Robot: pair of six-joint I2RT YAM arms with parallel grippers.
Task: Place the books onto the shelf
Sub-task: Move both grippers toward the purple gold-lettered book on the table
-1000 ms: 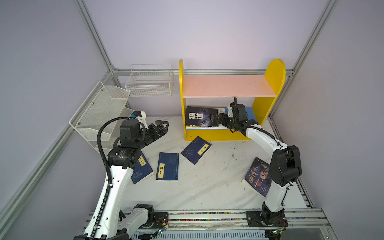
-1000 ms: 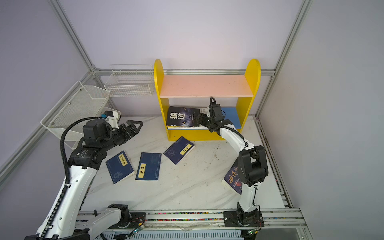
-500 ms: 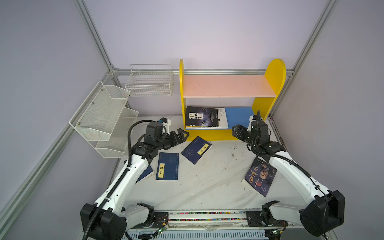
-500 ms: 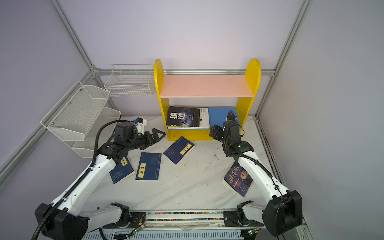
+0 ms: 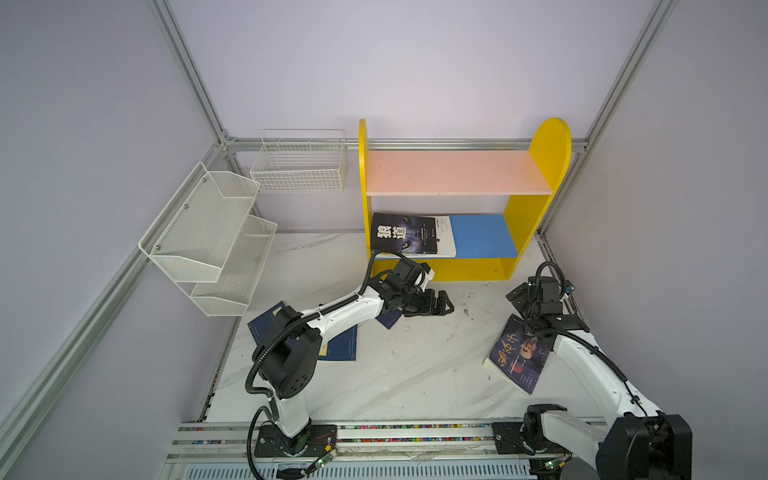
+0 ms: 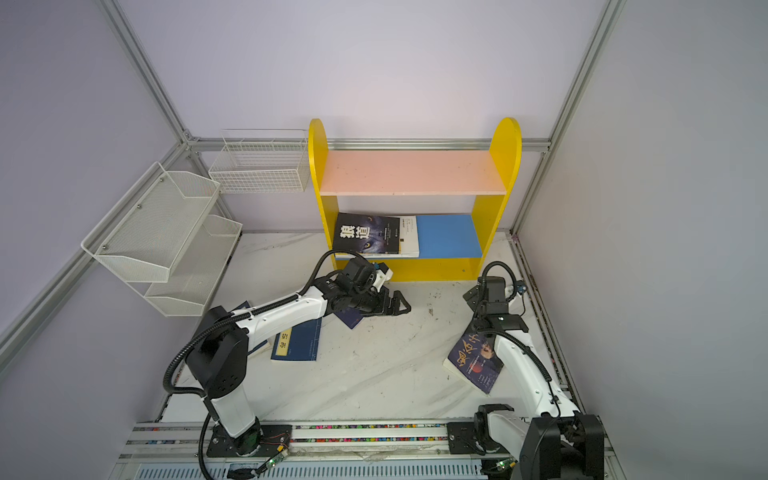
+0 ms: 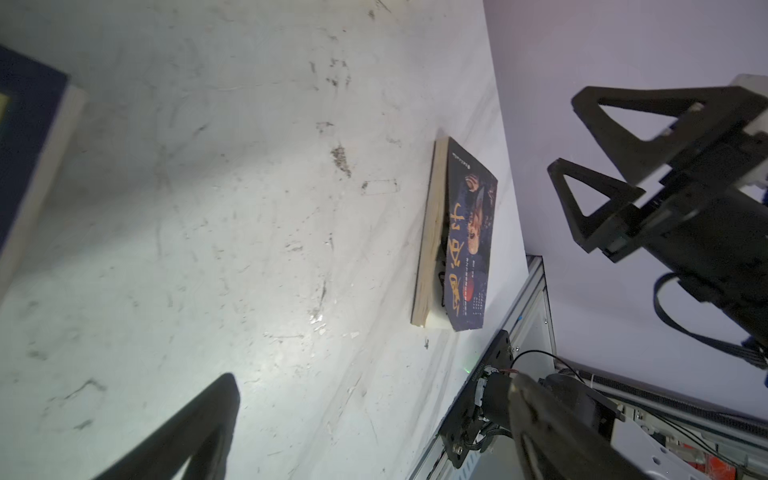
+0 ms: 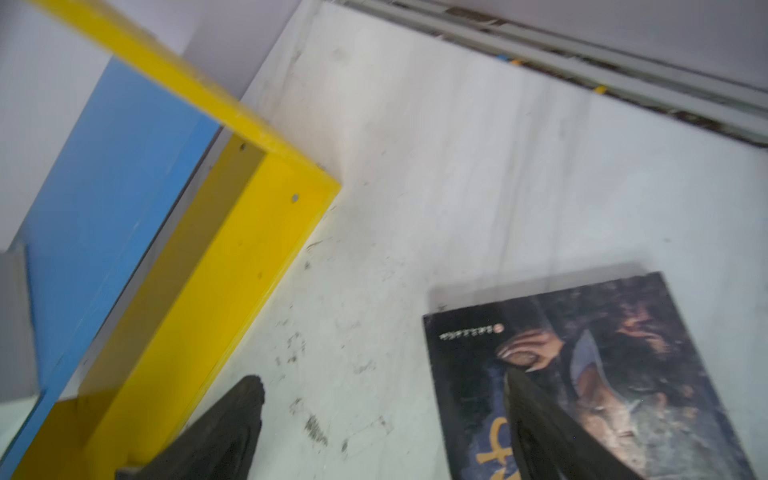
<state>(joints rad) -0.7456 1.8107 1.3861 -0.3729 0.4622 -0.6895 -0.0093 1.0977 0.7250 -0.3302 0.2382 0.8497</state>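
Nearest, the illustrated book (image 5: 519,357) lies flat on the counter (image 5: 415,374). The right gripper (image 7: 563,135) hangs over its far edge, fingers spread and empty. With no edge overhanging (only the cover stands up along one side), a pinch may only skid it. Further in, the left gripper (image 5: 438,305), fingers spread, hovers by a navy book (image 5: 388,321) and could shove it against the shelf (image 5: 473,270), whose blue board (image 5: 482,235) already holds two books (image 5: 401,239).
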